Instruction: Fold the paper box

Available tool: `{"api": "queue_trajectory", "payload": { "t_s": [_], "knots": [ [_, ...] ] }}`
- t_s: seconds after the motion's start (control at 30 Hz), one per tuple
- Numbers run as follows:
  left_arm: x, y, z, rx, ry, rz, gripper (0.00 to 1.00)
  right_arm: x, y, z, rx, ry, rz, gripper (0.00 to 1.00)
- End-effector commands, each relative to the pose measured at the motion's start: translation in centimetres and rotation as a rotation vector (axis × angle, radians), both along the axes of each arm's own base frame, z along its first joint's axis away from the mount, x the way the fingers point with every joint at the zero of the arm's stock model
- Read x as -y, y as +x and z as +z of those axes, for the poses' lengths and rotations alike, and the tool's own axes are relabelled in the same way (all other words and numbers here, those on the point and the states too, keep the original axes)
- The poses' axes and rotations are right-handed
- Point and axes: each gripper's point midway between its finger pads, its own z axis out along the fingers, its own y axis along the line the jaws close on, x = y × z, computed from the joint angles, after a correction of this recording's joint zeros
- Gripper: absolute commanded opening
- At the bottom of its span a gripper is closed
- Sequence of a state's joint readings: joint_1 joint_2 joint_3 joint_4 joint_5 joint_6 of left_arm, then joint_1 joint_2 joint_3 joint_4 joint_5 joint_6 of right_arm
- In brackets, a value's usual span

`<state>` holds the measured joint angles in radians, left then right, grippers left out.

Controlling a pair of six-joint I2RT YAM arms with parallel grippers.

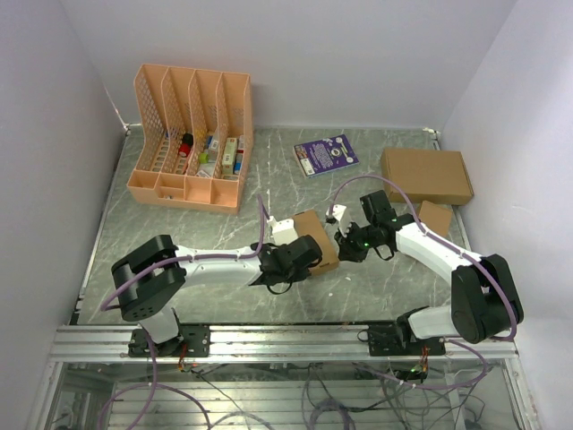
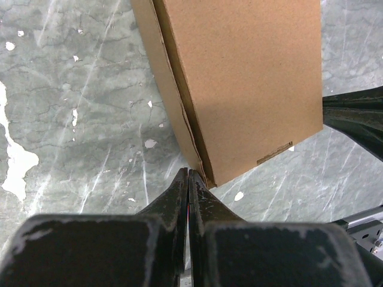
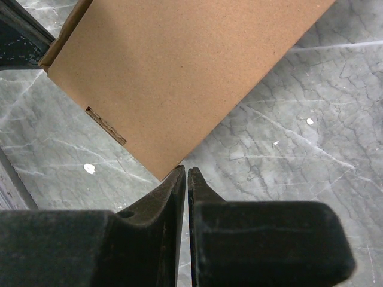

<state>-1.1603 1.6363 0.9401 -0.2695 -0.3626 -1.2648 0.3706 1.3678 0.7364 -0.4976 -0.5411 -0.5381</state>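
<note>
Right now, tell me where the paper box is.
In the top view the paper box sits near the middle of the table, between the left gripper and the right gripper; each wrist view shows that gripper shut at one of its corners.

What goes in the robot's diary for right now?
left gripper: shut, tips at paper box corner | right gripper: shut, tips at another corner

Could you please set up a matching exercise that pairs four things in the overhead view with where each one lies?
Things:
1. paper box
2. peach desk organizer
3. purple booklet
4. large cardboard box

Places:
A. far right
B. in the middle, nearest of the four
C. far left
D. far side, about halfway across

Pairs: 1-B, 2-C, 3-D, 4-A
</note>
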Motion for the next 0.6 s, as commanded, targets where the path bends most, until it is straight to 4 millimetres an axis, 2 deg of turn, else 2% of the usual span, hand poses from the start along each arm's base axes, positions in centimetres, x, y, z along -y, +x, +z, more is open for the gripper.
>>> {"api": "queue_trajectory", "payload": {
  "t_s": [0.0, 0.57],
  "knots": [
    [1.1, 0.1, 1.0, 0.002, -0.026, -0.005, 0.07, -0.4, 0.1, 0.2, 0.007, 0.003, 0.011, 0.07],
    [2.3, 0.6, 2.2, 0.013, -0.044, 0.006, 0.07, -2.5, -1.2, 0.4, 0.0, 0.028, 0.091, 0.04]
  ]
}}
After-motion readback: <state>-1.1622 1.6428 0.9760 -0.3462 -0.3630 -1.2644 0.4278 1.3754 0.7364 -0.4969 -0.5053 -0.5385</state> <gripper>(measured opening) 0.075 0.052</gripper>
